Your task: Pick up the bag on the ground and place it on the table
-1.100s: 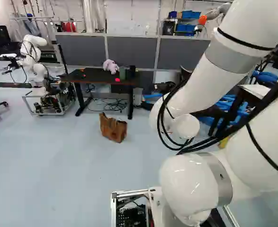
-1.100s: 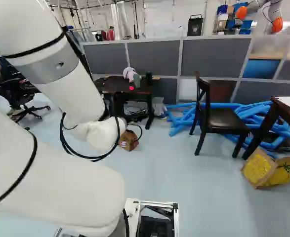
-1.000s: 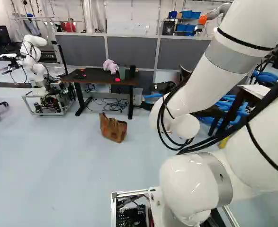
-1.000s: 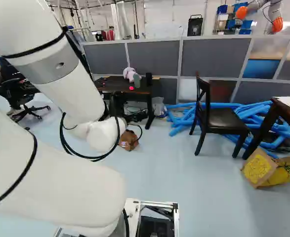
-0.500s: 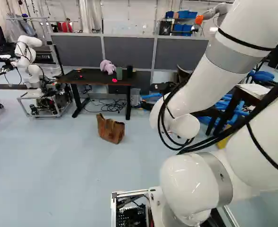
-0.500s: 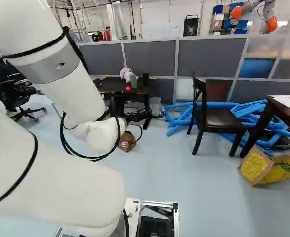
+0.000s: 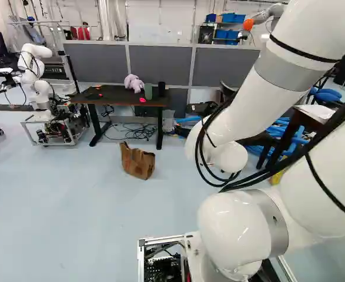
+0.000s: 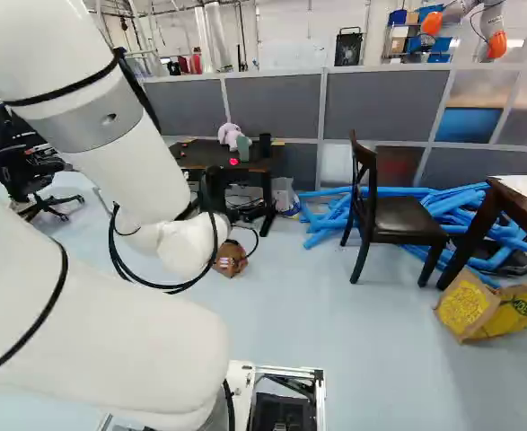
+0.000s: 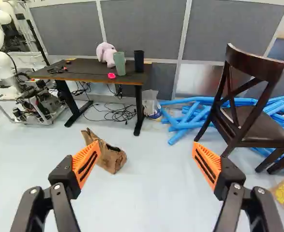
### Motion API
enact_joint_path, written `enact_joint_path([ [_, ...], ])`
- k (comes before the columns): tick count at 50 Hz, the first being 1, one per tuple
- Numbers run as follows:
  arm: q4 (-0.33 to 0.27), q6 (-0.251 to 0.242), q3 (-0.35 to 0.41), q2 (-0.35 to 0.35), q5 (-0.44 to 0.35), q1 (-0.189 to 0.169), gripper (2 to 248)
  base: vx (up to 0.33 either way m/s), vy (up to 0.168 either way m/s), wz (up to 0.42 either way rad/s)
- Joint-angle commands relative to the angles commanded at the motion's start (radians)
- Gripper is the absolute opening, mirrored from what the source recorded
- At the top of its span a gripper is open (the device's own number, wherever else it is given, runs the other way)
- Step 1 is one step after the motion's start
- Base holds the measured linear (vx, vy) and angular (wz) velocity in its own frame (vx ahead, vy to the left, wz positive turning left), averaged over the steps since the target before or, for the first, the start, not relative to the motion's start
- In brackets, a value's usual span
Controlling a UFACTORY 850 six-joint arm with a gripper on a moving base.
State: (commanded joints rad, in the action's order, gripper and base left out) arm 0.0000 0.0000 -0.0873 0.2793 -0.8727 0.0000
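A brown bag (image 7: 137, 162) lies on the floor ahead of the base, in front of the dark table (image 7: 118, 97). In the right base view my arm covers part of the bag (image 8: 231, 259). The gripper itself is hidden behind the arm in both base views. Seen from the wrist, the gripper (image 9: 145, 162) stands wide open with nothing between its orange pads. Beyond one finger is the bag (image 9: 111, 157), some way off and partly behind that fingertip. The table (image 9: 91, 70) stands farther back.
A pink plush toy (image 9: 105, 52), a green cup (image 9: 119, 63) and a black cup stand on the table. Cables lie beneath it. Another robot (image 7: 36, 76) is at the left. A wooden chair (image 8: 380, 211), blue tubes (image 8: 321, 215) and a yellow-printed paper bag (image 8: 492, 307) are at the right.
The base has moved, turning slightly, so the scene has shifted a little to the left in both base views. The arm keeps its pose, and the brown bag rests where it was on the floor.
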Motion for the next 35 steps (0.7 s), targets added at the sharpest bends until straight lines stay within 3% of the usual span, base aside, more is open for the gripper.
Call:
enact_joint_path([
  [35,0.000,0.000,0.000,0.000,0.000,0.000,247,0.121,0.000,-0.009],
])
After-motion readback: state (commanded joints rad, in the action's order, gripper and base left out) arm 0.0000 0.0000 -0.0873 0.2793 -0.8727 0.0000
